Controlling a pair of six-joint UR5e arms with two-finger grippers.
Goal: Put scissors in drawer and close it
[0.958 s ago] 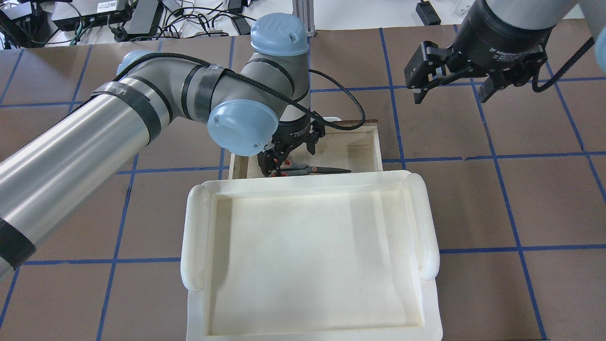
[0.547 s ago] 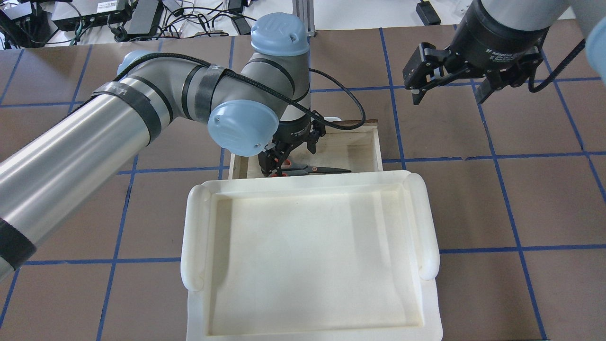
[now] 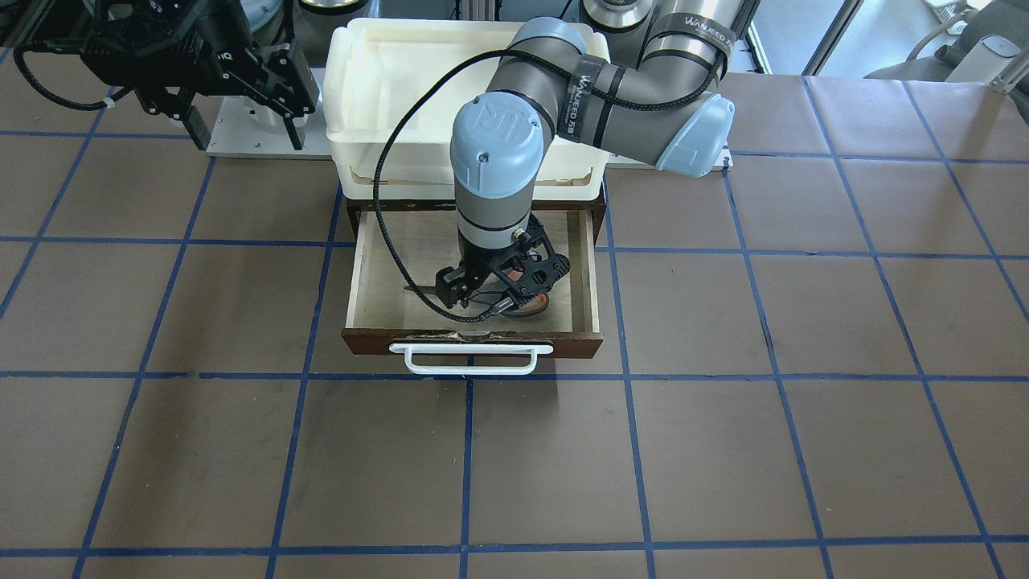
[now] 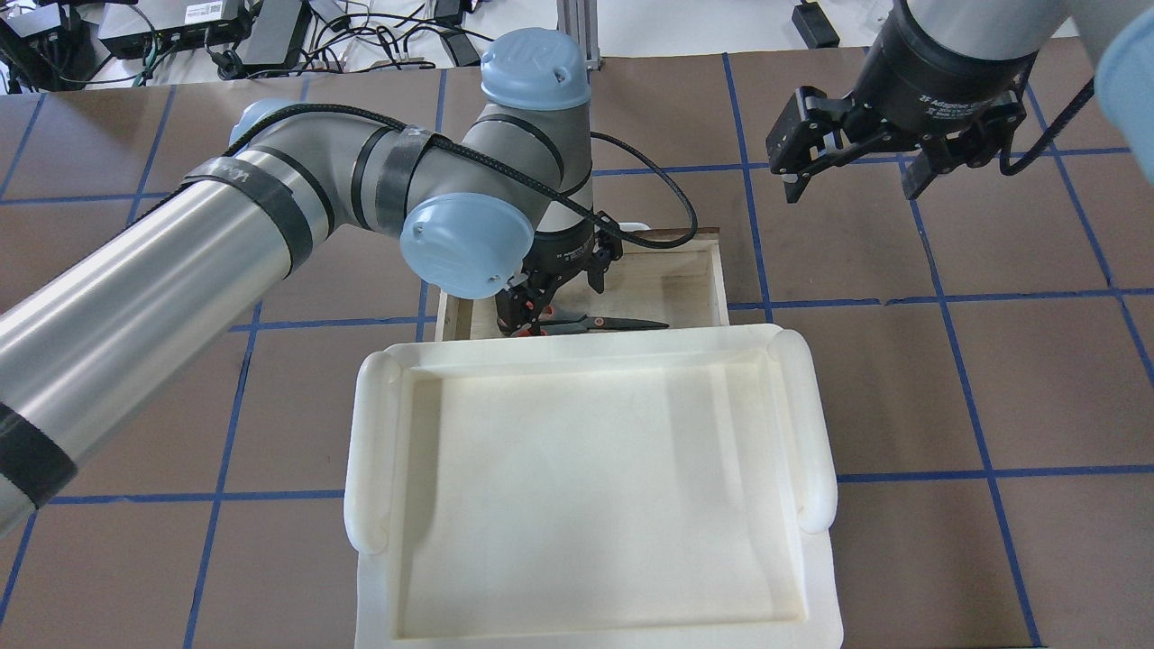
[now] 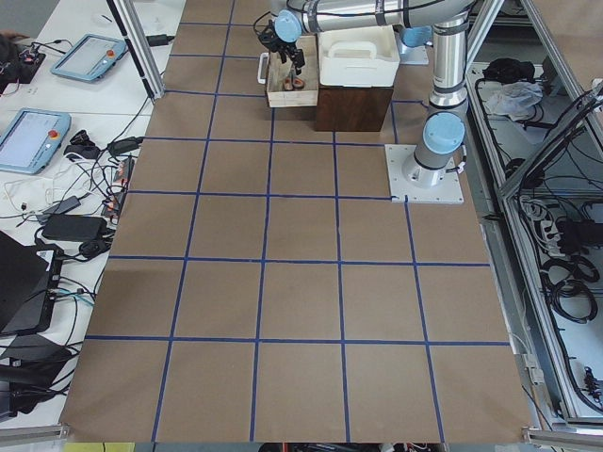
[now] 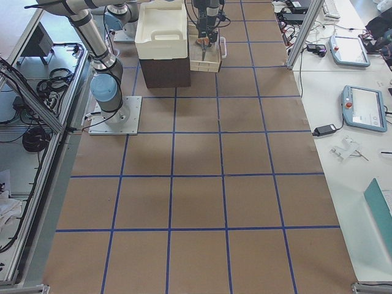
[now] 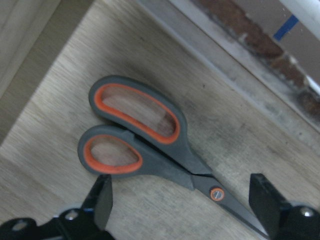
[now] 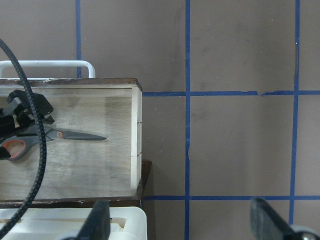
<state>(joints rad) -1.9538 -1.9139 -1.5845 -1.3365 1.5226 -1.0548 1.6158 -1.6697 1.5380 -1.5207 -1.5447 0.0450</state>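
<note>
Little to report on the left over the last second: only a slight creep of the left arm toward 3 o'clock in the overhead view. Hangs low inside the drawer [image 3: 370, 344] with the left claw [image 7: 184, 204] spread wide, fingers [image 7: 102, 200] set one to each side of the scissors [image 7: 172, 164] and touching neither handle nor blade in the wrist view. No pinch, then; judged as a release already made.

Same spot for the scissors as a second ago: flat on the pale plywood floor, roughly mid-floor, orange-lined loops toward 9 o'clock and blades toward 3 o'clock seen from overhead. Reads as the first half of the task done, with only the closing left. Stands pulled out toward 12 o'clock from under the white plastic tray [image 4: 811, 424], with the white bar handle [image 3: 470, 371] on its front untouched. Calls for lifting the left claw clear before any push.

Farther right, at about 2 o'clock from the drawer, a small drift toward 9 o'clock above the desk [image 4: 992, 361] for the right claw [image 4: 850, 187], likewise spread and empty.

Writing:
- "UR" moulded on the blue joint cap [image 3: 492, 121].
- "WANJEED" in white on the black strap [image 3: 696, 24] round the left arm.
- "2F Adaptive" on the right claw's body, the rest too small to read.
- Small white print on the left claw's body, unreadable.
</note>
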